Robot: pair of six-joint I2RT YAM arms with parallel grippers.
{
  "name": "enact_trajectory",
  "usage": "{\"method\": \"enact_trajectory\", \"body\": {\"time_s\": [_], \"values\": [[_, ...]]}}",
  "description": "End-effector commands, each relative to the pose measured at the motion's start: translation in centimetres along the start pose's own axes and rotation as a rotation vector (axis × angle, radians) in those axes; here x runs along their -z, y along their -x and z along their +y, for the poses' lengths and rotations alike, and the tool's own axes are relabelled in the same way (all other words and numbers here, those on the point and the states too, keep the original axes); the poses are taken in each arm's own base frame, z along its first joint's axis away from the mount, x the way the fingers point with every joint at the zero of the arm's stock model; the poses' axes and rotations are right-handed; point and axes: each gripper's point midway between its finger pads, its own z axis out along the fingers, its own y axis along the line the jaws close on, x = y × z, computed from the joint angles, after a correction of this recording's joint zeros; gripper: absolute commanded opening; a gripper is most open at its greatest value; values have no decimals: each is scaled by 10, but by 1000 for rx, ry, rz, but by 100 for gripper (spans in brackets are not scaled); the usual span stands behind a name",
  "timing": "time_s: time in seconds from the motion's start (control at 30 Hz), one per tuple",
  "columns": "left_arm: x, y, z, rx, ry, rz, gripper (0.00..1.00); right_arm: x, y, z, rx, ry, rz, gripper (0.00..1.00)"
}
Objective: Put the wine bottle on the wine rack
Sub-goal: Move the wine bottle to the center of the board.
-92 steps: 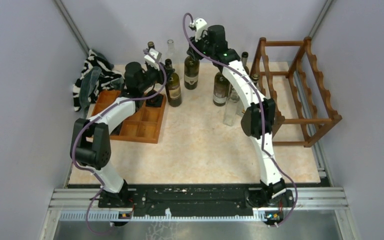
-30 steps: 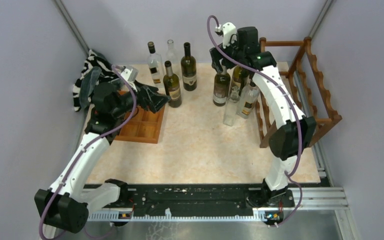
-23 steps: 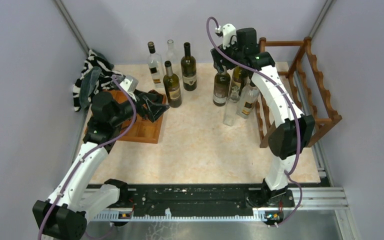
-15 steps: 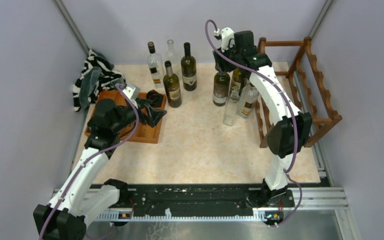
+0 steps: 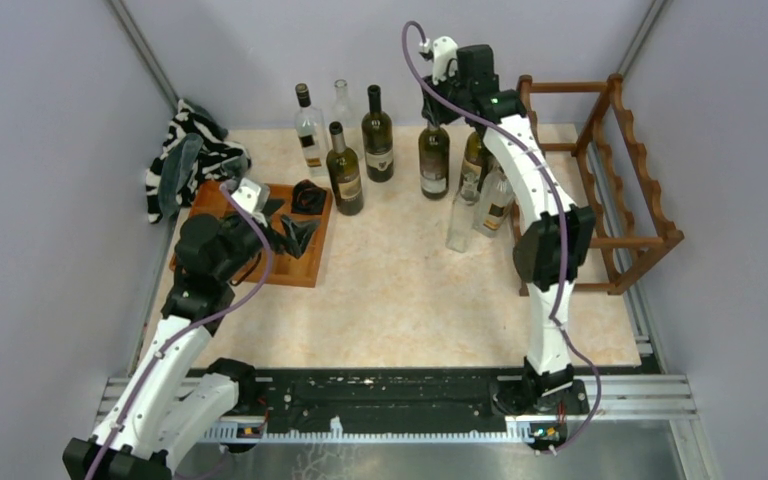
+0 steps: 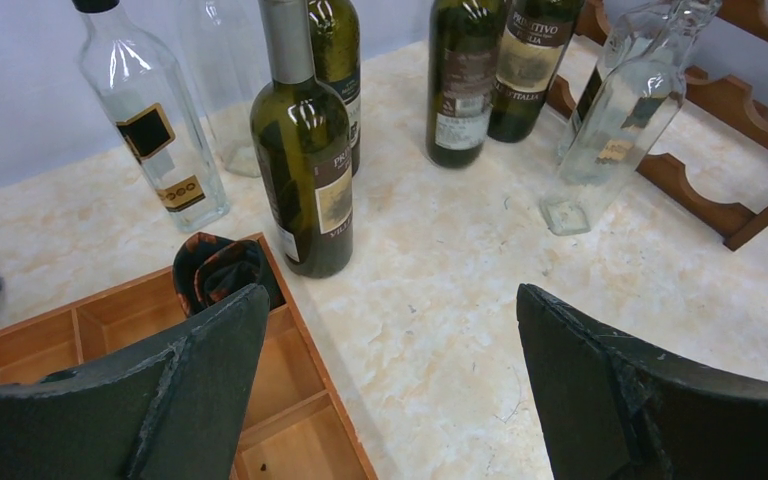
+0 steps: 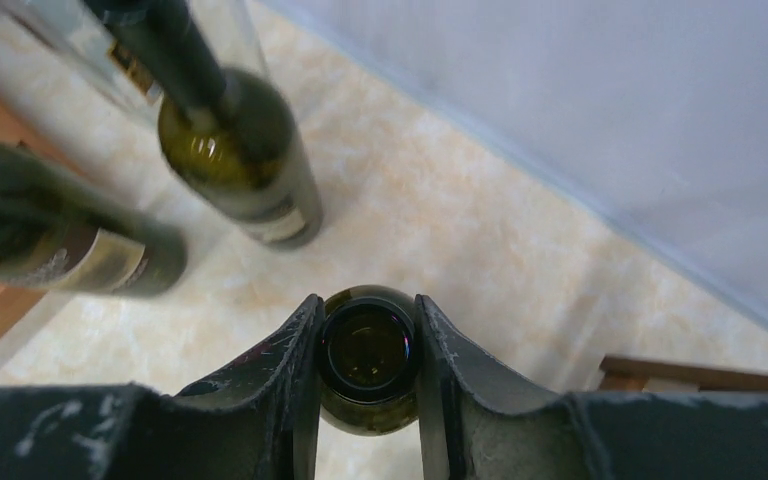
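Observation:
A dark green wine bottle stands upright at the back of the table, left of the wine rack. My right gripper is shut on its neck from above. In the right wrist view both fingers press the sides of the bottle's open mouth, and the gripper looks down on it at a slant. The rack is a dark reddish-brown frame with scalloped rails at the right, with no bottle on it. My left gripper hangs open over the wooden tray, its fingers wide apart with nothing between them.
Several other bottles stand at the back: a dark one, a green one, clear ones and another dark one beside the rack. A black-and-white cloth lies at the left. A dark rolled item sits in the tray.
My right gripper has shut on the bottle's neck and shifted it left, away from the neighbouring bottles. The left arm has drawn back towards the near side over the tray, and its gripper has opened wide.

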Motion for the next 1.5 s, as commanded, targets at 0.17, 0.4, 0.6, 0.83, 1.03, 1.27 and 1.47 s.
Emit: {"method": "enact_trajectory", "body": {"time_s": [0.17,0.4,0.6,0.83,1.03,1.27,1.47], "values": [[0,-7,9,-44,36,6,99,-9,119,-22,26,-82,-397,3],[-5,-16,12,-44,39,37,99,-43,125,-21,39,-86,-462,7],[-7,-18,12,-43,34,45,99,-58,121,-17,33,-76,-470,29],[-7,-17,11,-44,27,41,99,-57,119,-19,33,-86,-460,59],[-5,-14,8,-38,15,31,99,-26,136,-21,58,-109,-477,82],[2,6,-1,-17,-7,-40,99,68,163,-10,139,-90,-500,93],[6,34,-37,191,-165,-112,99,136,137,-6,137,-17,-431,95]]}}
